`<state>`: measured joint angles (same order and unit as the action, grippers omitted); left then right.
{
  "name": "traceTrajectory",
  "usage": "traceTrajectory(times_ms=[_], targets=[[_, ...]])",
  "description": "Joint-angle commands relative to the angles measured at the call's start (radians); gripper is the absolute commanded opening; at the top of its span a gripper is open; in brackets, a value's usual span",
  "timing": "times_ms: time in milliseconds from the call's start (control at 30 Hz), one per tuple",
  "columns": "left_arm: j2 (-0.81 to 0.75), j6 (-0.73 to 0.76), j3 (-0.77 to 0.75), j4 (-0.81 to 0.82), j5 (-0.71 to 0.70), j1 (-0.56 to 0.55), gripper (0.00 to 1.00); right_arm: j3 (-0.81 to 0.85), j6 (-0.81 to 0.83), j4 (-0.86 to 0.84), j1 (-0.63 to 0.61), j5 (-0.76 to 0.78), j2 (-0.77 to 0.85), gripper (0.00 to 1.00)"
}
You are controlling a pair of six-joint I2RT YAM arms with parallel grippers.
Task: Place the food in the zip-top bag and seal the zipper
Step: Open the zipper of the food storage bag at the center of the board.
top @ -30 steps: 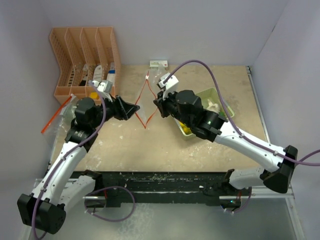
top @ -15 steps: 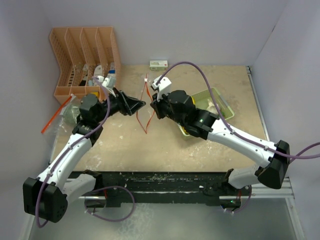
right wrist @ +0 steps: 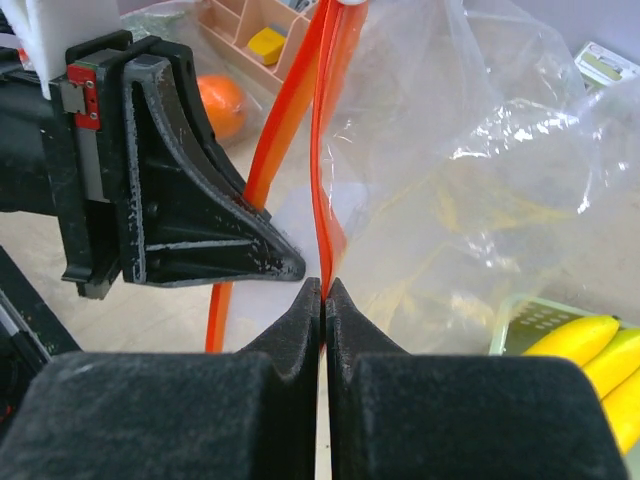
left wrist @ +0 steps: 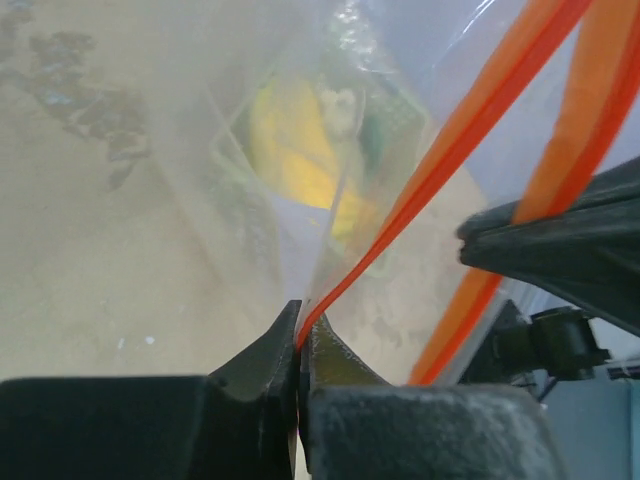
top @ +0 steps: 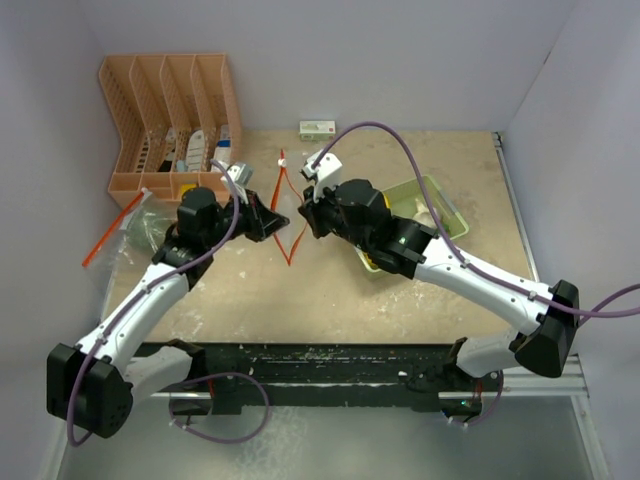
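The clear zip-top bag point(top: 290, 205) with an orange zipper point(top: 288, 245) hangs between both arms, its mouth spread into a diamond. My left gripper point(top: 275, 220) point(left wrist: 300, 322) is shut on the left zipper strip point(left wrist: 400, 220). On the other strip point(right wrist: 330, 190) my right gripper point(top: 307, 222) point(right wrist: 324, 288) is shut. The food lies in the pale green tray point(top: 448, 204): yellow bananas point(top: 372, 262) point(right wrist: 590, 345) and a white bulb point(top: 425, 212). Through the bag's film, yellow pieces point(left wrist: 295, 150) show in the left wrist view. An orange point(right wrist: 220, 105) lies behind the left gripper's finger point(right wrist: 190, 190).
An orange slotted organizer point(top: 170, 110) stands at the back left with small items in it. A second clear bag with an orange strip point(top: 120, 232) lies at the left edge. A small box point(top: 317, 128) sits by the back wall.
My left gripper moved right onto the bag's left zipper strip and closed on it; it was open before. The right gripper kept its hold, and the bag's mouth now stands spread.
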<state>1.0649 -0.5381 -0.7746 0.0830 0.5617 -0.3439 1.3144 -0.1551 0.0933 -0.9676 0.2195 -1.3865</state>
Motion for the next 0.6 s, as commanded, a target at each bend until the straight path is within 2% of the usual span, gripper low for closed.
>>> traceTrajectory(times_ms=[0, 167, 267, 333, 400, 467, 567], targets=[[-0.033, 0.126, -0.100, -0.174, -0.164, -0.004, 0.00, 0.034, -0.031, 0.002, 0.003, 0.055, 0.028, 0.00], [-0.111, 0.249, -0.210, -0.453, -0.466, -0.003, 0.00, 0.021, -0.112, 0.175, 0.009, 0.524, 0.020, 0.00], [-0.139, 0.304, -0.248, -0.537, -0.584, -0.003, 0.00, 0.034, -0.183, 0.302, 0.036, 0.669, -0.002, 0.00], [-0.154, 0.325, -0.257, -0.559, -0.626, -0.003, 0.00, 0.025, -0.196, 0.316, 0.059, 0.635, 0.008, 0.00], [-0.163, 0.329, -0.257, -0.558, -0.636, -0.003, 0.00, -0.005, -0.150, 0.248, 0.066, 0.518, 0.036, 0.03], [-0.162, 0.332, -0.255, -0.548, -0.626, -0.003, 0.00, -0.043, -0.077, 0.140, 0.066, 0.301, 0.068, 0.27], [-0.145, 0.337, -0.256, -0.543, -0.615, -0.004, 0.00, -0.061, -0.022, 0.039, 0.066, 0.032, 0.084, 0.45]])
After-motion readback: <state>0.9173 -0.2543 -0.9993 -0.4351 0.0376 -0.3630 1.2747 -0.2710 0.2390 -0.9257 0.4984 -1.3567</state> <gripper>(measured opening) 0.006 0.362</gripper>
